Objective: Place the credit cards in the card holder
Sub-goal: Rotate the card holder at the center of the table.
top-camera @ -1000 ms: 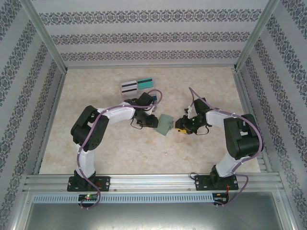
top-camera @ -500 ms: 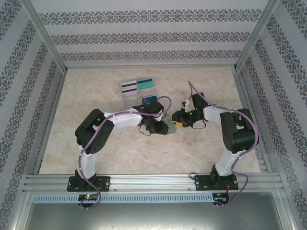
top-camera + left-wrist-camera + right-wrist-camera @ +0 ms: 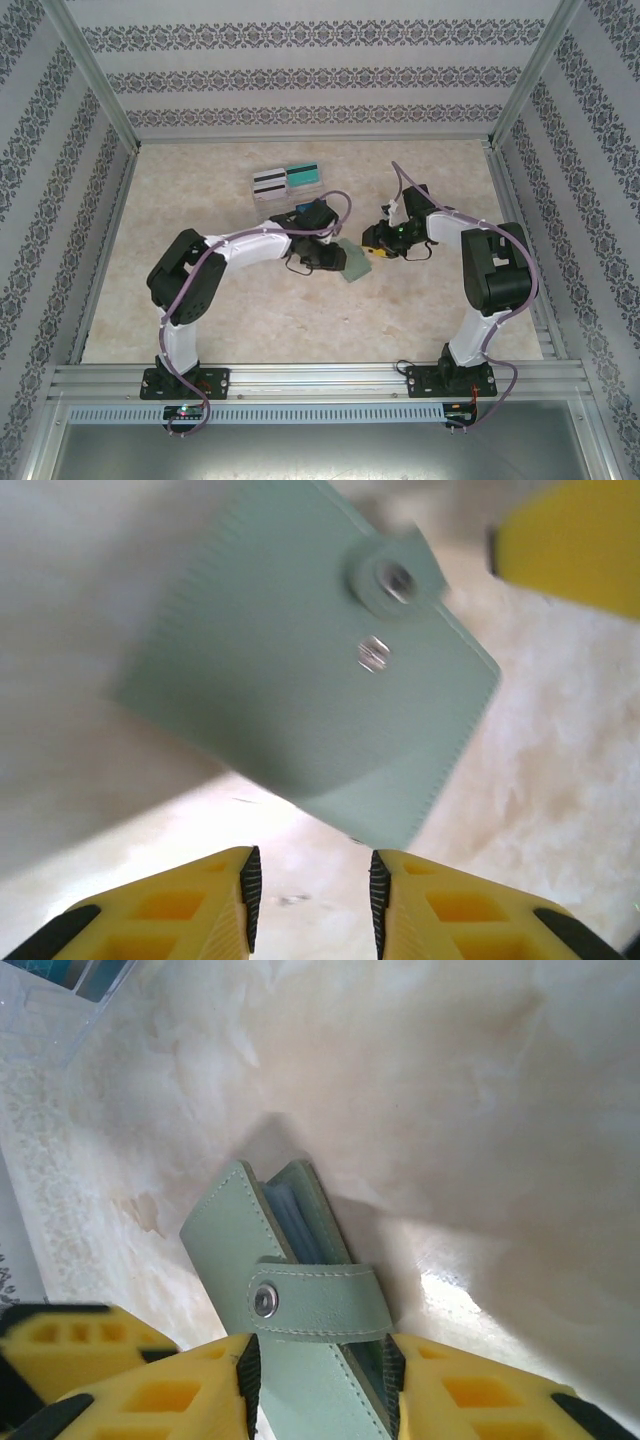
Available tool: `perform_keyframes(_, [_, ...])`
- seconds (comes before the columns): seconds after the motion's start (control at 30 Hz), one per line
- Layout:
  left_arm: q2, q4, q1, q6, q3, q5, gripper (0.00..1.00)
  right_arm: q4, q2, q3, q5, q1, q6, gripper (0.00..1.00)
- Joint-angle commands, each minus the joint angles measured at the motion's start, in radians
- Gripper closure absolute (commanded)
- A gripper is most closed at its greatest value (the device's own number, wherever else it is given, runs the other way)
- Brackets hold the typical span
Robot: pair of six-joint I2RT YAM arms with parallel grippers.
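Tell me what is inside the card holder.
Between the covers of the card holder, the right wrist view shows pale blue-green pocket edges. The strap crosses that open edge, and the pockets' depth is covered, so any card inside cannot be seen.

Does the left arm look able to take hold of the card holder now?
Probably yes. The holder sits just ahead of the left end effector, whose fingers stand apart with nothing between. The right end effector stands open by its strap end, so only the near edge looks free.
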State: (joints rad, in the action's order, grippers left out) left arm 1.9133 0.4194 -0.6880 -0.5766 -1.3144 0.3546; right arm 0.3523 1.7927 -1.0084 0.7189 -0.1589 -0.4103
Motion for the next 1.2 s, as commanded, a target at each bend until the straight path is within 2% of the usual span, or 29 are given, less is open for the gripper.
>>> perform_keyframes(0.0, [-0.008,0.100,0.067,0.018,-0.041,-0.105,0.65,0.064,0.017,-0.061,-0.037,-0.003,0.054,0.58])
perform_keyframes(0.1, [0.015,0.096,0.085,0.006,-0.082,-0.123,0.65,0.073,0.051,-0.091,-0.041,-0.017,0.057,0.58])
perform_keyframes(0.17, [0.046,0.094,0.082,0.004,-0.124,-0.093,0.66,0.073,0.073,-0.109,-0.039,-0.026,0.059,0.58])
perform_keyframes(0.43, [0.202,0.182,0.014,0.030,-0.276,-0.066,0.69,0.080,0.129,-0.140,0.003,-0.048,0.070,0.57])
perform_keyframes(0.67, [0.253,0.182,0.005,0.030,-0.277,-0.081,0.73,0.068,0.106,-0.112,0.049,-0.062,0.074,0.58])
perform_keyframes(0.87, [0.276,0.203,0.005,0.047,-0.305,-0.104,0.74,0.085,0.094,-0.086,0.065,-0.085,0.100,0.63])
perform_keyframes(1.17, [0.265,0.220,0.005,0.060,-0.324,-0.106,0.74,0.135,0.056,-0.059,-0.051,-0.141,0.125,0.64])
